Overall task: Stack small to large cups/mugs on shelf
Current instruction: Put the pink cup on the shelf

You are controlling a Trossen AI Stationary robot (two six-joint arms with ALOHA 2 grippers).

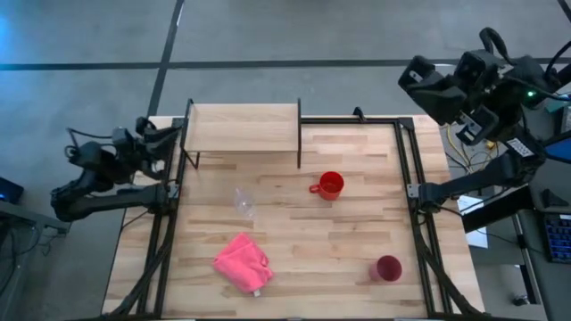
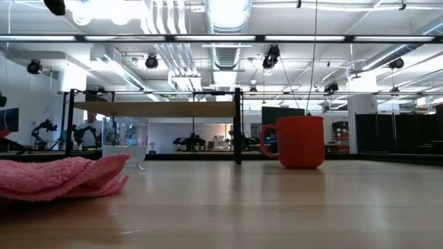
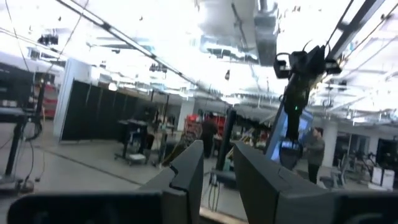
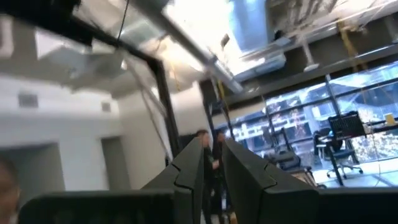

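Note:
The red-orange mug (image 1: 330,185) (image 2: 301,142) stands on its base mid-table, with its handle toward the table's left. The small clear cup (image 1: 244,203) (image 2: 124,142) stands to its left. The magenta tumbler (image 1: 387,268) stands upright near the table's near right corner. The shelf (image 1: 241,120) (image 2: 159,109) sits at the far left of the table on black uprights. My left gripper (image 1: 169,134) (image 3: 217,163) waits off the table's left edge beside the shelf. My right gripper (image 1: 415,76) (image 4: 212,155) is raised beyond the far right corner. Both grippers show a narrow gap and hold nothing.
A crumpled pink cloth (image 1: 243,261) (image 2: 62,176) lies near the table's near edge, left of centre. A black frame (image 1: 410,178) runs along the table's sides. Bare wood lies between the mug, the cup and the shelf.

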